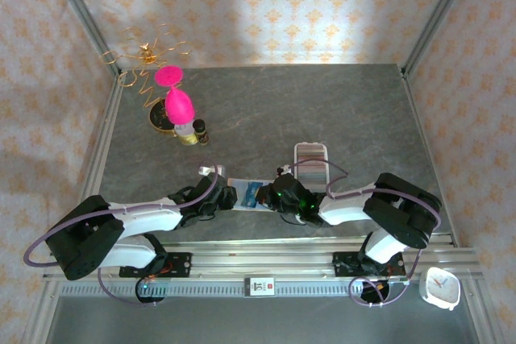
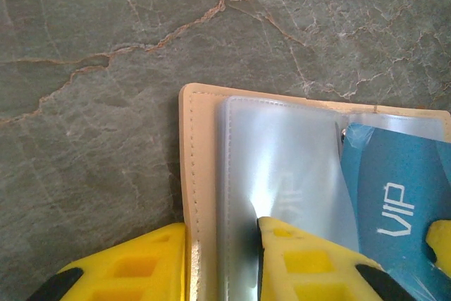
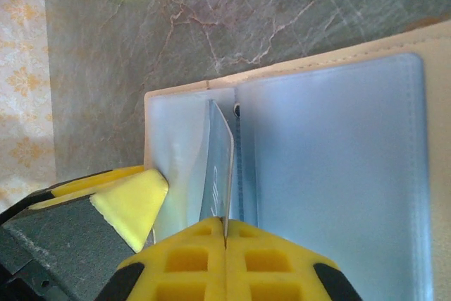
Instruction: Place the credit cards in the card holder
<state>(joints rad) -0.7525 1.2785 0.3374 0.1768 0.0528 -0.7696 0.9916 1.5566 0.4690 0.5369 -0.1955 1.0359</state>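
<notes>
Card holder (image 2: 204, 195), tan, lying open: edge pinched by left gripper (image 2: 222, 259). Blue credit card (image 3: 217, 174), seemingly entering sleeve: clamped edge-on by right gripper (image 3: 224, 234).

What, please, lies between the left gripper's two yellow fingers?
In the left wrist view, the tan leather card holder's stitched cover edge and clear plastic sleeve lie between the left gripper's fingers.

A lab test booth: aluminium frame (image 1: 81, 14), wallpapered walls (image 1: 282, 6), marble-look table (image 1: 322, 110)
</notes>
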